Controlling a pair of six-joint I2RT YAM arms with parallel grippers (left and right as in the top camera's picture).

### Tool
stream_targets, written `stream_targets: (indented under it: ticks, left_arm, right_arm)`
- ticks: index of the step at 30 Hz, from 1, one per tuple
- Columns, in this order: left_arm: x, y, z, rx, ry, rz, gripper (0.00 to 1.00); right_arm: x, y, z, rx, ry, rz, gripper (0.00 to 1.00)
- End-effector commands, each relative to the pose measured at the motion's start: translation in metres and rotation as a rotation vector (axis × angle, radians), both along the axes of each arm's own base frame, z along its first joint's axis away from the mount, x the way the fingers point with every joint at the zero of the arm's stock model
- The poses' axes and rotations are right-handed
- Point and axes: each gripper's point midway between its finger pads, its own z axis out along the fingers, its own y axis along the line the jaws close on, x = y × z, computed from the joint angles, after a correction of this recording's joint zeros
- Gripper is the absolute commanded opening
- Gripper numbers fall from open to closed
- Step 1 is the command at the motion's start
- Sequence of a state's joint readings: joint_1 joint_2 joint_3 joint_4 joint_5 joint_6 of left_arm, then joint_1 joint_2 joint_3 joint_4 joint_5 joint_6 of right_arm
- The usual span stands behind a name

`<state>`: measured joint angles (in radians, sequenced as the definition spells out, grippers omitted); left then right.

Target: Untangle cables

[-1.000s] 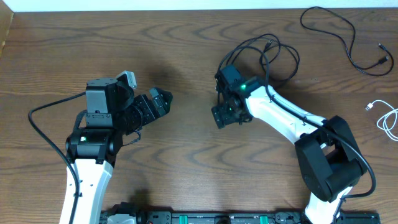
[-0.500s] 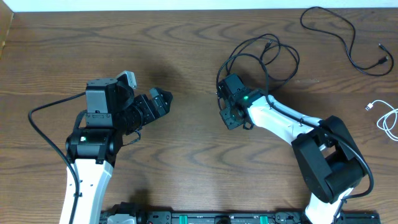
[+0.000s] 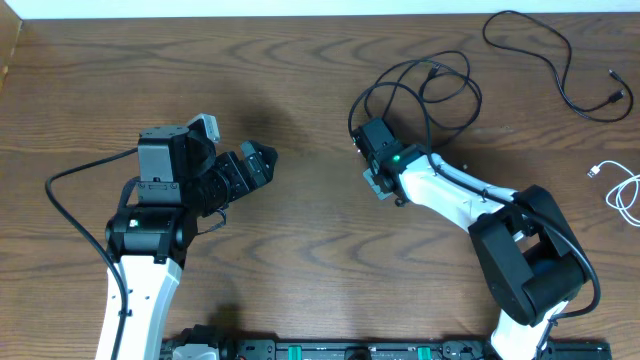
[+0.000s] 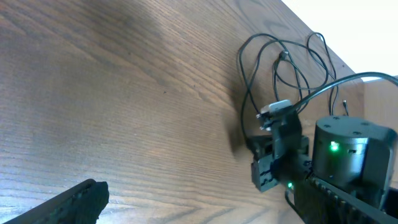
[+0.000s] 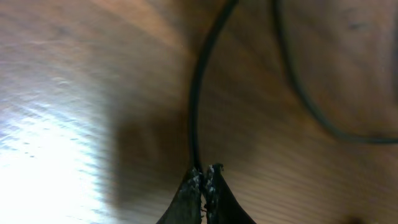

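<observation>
Overhead, the right tool point(image 3: 366, 150) sits low over the desk point(image 3: 300, 60) near its middle, at the near-left end of the looped black cable point(image 3: 420, 95). That cable lies in several overlapping loops just beyond the tool, reaching toward the far edge but stopping short of it. In the right wrist view the fingertips point(image 5: 211, 180) are clenched on one strand of this cable, which rises straight from them across the wood; a second strand curves past on the right, apart from the first.

A second black cable point(image 3: 545, 60) lies by itself in the far right corner, close to the desk's far edge and well apart from the loops. The white cable point(image 3: 625, 195) lies at the right margin, partly cut off by the picture's edge, well apart from both black ones.

The left tool point(image 3: 258, 165) hangs over bare wood on the left, pointing toward the right arm; it is open. Between the two tools the wood is bare, as is the far left part of the desk. From the left wrist view, bare wood runs up to the loops point(image 4: 280, 62) and the right tool point(image 4: 264, 177).
</observation>
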<state>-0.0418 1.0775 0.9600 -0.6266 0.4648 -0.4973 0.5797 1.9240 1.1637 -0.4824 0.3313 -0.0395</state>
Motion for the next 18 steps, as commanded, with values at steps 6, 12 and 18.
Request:
stream_targets:
  ticks: [6,12,18]
  left_arm:
    - [0.002,0.002,0.002,0.004,-0.004,0.009,1.0]
    - [0.002,0.002,0.002,0.004,-0.005,0.009,1.0]
    - [0.002,0.002,0.002,0.004,-0.005,0.009,1.0]
  right_arm:
    - [0.066,0.004,0.07,-0.085,-0.191,0.082,0.01]
    - [0.094,-0.005,0.084,-0.05,-0.245,0.115,0.01]
    - [0.043,0.02,0.05,0.217,0.055,0.231,0.21]
